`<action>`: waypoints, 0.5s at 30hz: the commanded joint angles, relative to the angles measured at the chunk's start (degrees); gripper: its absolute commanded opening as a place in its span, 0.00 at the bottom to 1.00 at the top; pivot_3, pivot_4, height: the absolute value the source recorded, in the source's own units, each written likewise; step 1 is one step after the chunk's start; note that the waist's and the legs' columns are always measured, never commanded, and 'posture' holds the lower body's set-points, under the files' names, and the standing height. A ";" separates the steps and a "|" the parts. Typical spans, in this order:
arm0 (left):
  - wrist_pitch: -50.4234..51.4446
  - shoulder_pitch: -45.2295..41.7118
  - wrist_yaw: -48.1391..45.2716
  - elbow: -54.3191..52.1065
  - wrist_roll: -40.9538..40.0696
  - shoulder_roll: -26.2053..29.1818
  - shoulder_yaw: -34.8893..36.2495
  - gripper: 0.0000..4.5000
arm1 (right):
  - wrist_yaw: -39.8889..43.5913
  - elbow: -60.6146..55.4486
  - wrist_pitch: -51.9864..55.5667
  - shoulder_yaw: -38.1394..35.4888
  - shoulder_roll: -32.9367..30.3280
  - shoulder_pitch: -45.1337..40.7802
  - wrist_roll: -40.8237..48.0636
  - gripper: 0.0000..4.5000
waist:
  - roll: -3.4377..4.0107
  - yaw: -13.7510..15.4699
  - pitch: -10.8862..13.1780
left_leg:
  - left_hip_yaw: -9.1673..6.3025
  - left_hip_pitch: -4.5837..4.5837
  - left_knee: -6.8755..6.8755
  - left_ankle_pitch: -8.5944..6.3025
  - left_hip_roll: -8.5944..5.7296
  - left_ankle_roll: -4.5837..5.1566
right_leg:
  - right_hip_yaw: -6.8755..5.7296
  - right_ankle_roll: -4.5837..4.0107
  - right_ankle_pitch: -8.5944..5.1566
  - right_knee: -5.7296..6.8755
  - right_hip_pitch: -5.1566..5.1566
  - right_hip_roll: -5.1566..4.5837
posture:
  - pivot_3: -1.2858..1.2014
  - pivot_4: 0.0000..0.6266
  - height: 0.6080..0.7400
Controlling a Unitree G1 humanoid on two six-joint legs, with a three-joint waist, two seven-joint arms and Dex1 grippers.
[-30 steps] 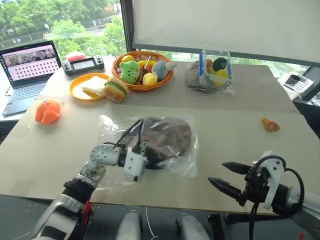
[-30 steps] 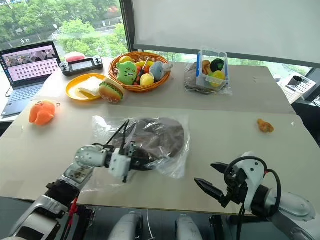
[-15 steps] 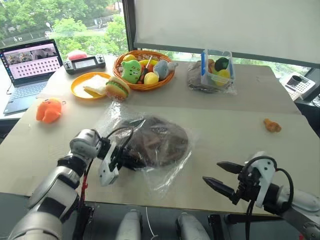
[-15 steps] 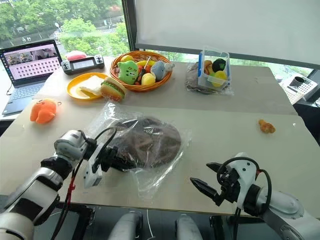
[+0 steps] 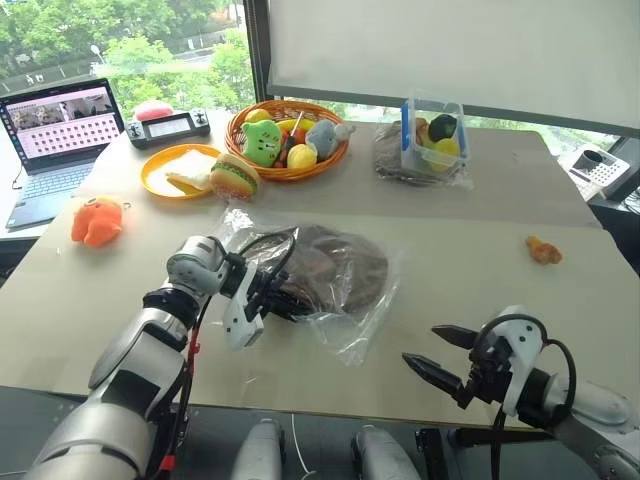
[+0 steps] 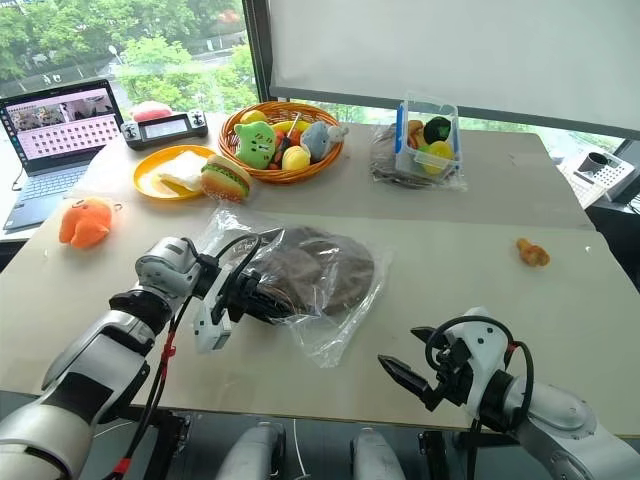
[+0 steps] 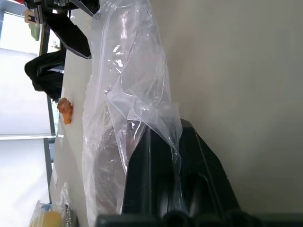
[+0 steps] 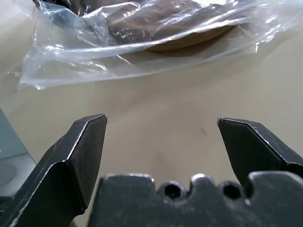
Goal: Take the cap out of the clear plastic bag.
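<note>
The left gripper (image 5: 290, 303), jaws clamped on the large clear plastic bag (image 5: 340, 290) holding the round brown fabric cap (image 5: 335, 270), has lifted its near-edge side off the table (image 5: 480, 270), while the right gripper (image 5: 440, 355) waits with jaws apart, cap not yet freed.

Left arm (image 5: 150, 345): silver-grey shells with black joint rings; a red cable and a black one run along it.
Left gripper (image 5: 283, 301): white housing, black fingers (black cable looping over the wrist).
Right gripper (image 5: 432, 352): two black tapered fingers, white bracket, looped black cable; hex screws at the finger base.
</note>
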 commanded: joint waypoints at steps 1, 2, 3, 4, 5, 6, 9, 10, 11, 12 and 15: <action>-0.19 -1.62 -0.28 2.54 0.50 0.86 1.68 0.31 | 0.28 -1.55 -1.61 -1.13 -0.13 -0.01 -0.27 1.00 | 0.00 -0.11 0.00 | 0.00 0.00 -0.01 0.00 0.00 0.00 | 0.00 0.00 0.00 0.00 0.00 0.00 | 0.52 0.24 1.00; -0.19 -1.66 -0.28 2.90 0.63 0.79 2.13 0.39 | 0.44 -1.39 -1.65 -1.19 -0.19 -0.03 -0.33 1.00 | 0.00 -0.21 0.00 | 0.00 0.00 -0.01 0.00 0.00 0.00 | 0.00 0.00 0.00 0.00 0.00 0.00 | 0.52 0.24 1.00; -0.19 -1.74 -0.28 3.37 0.79 0.72 2.72 0.46 | 0.61 -1.18 -1.68 -1.23 -0.23 -0.15 -0.31 1.00 | 0.00 -0.23 0.00 | 0.00 0.00 -0.01 0.00 0.00 0.00 | 0.00 0.00 0.00 0.00 0.00 0.00 | 0.52 0.24 1.00; -0.19 -2.10 -0.28 4.32 0.44 0.71 2.97 0.55 | 0.91 -0.75 -1.72 -1.09 -0.41 -0.56 -0.38 1.00 | 0.00 -0.23 0.00 | 0.00 0.00 -0.01 0.00 0.01 0.00 | 0.00 -0.01 0.00 0.01 -0.01 0.00 | 0.52 0.24 1.00; -0.19 -2.42 -0.28 5.25 -0.15 0.81 2.97 0.64 | 1.29 -0.22 -1.76 -0.87 -0.69 -1.10 -0.51 1.00 | 0.00 -0.22 0.00 | 0.00 0.00 -0.01 0.00 0.01 0.00 | 0.00 -0.01 0.00 0.01 -0.01 0.00 | 0.52 0.24 1.00; -0.19 -2.58 -0.28 5.82 -0.81 1.08 2.86 0.70 | 1.67 0.32 -1.78 -0.69 -0.96 -1.63 -0.63 1.00 | 0.00 -0.21 0.00 | 0.00 0.00 0.00 0.00 0.00 0.00 | 0.00 0.00 0.00 0.02 -0.01 0.00 | 0.52 0.24 1.00; 4.08 -2.60 -0.28 6.78 -3.82 2.79 1.72 0.77 | 3.27 2.30 -1.95 -0.32 -1.94 -3.49 -1.14 1.00 | -0.01 -0.26 0.01 | 0.00 0.00 0.05 0.00 0.01 0.00 | -0.01 0.01 0.01 0.03 0.00 0.00 | 0.52 0.24 1.00; 7.26 -2.47 -0.28 6.52 -3.37 4.09 0.74 0.77 | 3.85 3.08 -2.01 -0.21 -2.23 -4.24 -1.31 1.00 | -0.01 -0.23 0.00 | 0.00 0.00 0.04 0.00 0.01 0.00 | 0.00 0.02 0.00 0.04 0.00 0.01 | 0.52 0.24 1.00; 9.92 -1.99 -0.28 5.27 -4.04 5.28 0.06 0.77 | 4.34 3.76 -2.12 -0.11 -2.43 -4.81 -1.40 1.00 | -0.01 -0.32 0.01 | -0.01 0.00 0.04 0.00 0.01 0.00 | -0.02 0.01 0.00 0.05 0.00 0.01 | 0.52 0.24 1.00; 11.59 -1.65 -0.28 4.36 -4.57 6.12 -0.55 0.77 | 4.69 4.21 -2.21 -0.03 -2.54 -5.18 -1.47 1.00 | -0.01 -0.54 0.01 | -0.02 0.00 0.03 0.00 0.02 0.00 | -0.02 0.01 0.01 0.06 -0.01 0.02 | 0.52 0.24 1.00; 28.81 2.66 -0.28 -7.42 -7.22 13.90 -6.17 0.77 | 6.46 5.96 -2.51 0.65 -3.30 -6.23 -2.00 1.00 | 0.00 -0.94 0.01 | -0.03 0.00 0.01 0.00 0.02 0.00 | -0.02 -0.01 0.01 0.06 -0.01 0.04 | 0.52 0.24 1.00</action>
